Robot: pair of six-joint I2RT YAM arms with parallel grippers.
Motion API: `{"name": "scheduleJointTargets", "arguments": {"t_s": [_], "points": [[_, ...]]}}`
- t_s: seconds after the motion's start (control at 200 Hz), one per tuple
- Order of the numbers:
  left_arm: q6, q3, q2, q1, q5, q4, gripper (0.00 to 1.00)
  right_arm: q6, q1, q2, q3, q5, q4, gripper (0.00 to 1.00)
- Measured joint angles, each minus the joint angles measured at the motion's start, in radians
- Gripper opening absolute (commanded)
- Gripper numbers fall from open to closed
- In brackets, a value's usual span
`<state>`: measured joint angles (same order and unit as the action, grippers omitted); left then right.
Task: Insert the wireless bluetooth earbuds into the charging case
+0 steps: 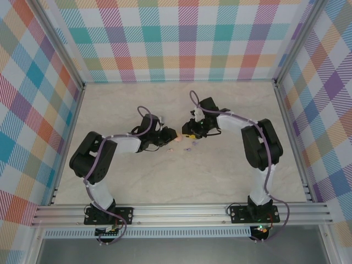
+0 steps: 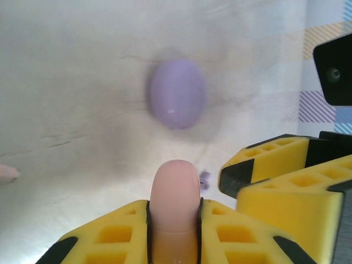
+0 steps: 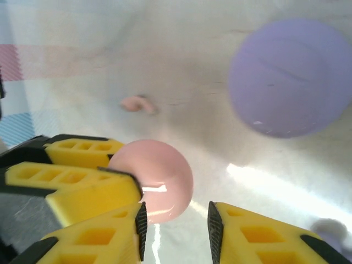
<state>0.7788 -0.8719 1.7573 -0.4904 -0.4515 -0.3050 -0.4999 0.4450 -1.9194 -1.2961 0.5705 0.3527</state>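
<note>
Gripping the pink case (image 2: pixel 175 184) edge-on, the left gripper (image 2: pixel 174 212) has its yellow fingers (image 2: pixel 118 234) closed on both flat sides at the bottom of the left wrist view; the right gripper (image 3: pixel 176 228) stands just beside it, jaws apart with nothing between them; farther out on the table (image 3: pixel 181 49), a pink earbud (image 3: pixel 135 103) lies loose left of centre in the right wrist view, a lilac case (image 3: pixel 291 77) upper right, a small lilac bit (image 3: pixel 330 228) (likely another earbud, too blurred to be sure) lower right; I judge the pink case is steadied for a handover, the pink earbud not yet in; next, the right gripper should close on the pink case as the left lets go.
</note>
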Motion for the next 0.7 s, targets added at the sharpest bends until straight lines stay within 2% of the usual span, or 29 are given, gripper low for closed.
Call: {"name": "scheduleJointTargets", "arguments": {"t_s": [0.14, 0.285, 0.46, 0.7], "points": [[-0.099, -0.004, -0.127, 0.002, -0.009, 0.011, 0.13, 0.038, -0.037, 0.156, 0.048, 0.039, -0.034, 0.46], [-0.190, -0.040, -0.190, 0.016, -0.082, 0.014, 0.13, 0.086, -0.089, 0.273, 0.098, 0.110, -0.074, 0.48], [-0.256, -0.098, -0.203, 0.036, -0.196, 0.015, 0.13, 0.147, -0.143, 0.346, 0.132, 0.224, -0.090, 0.47], [-0.303, -0.126, -0.271, 0.038, -0.299, 0.014, 0.13, 0.192, -0.147, 0.409, 0.143, 0.385, -0.146, 0.47]]}}
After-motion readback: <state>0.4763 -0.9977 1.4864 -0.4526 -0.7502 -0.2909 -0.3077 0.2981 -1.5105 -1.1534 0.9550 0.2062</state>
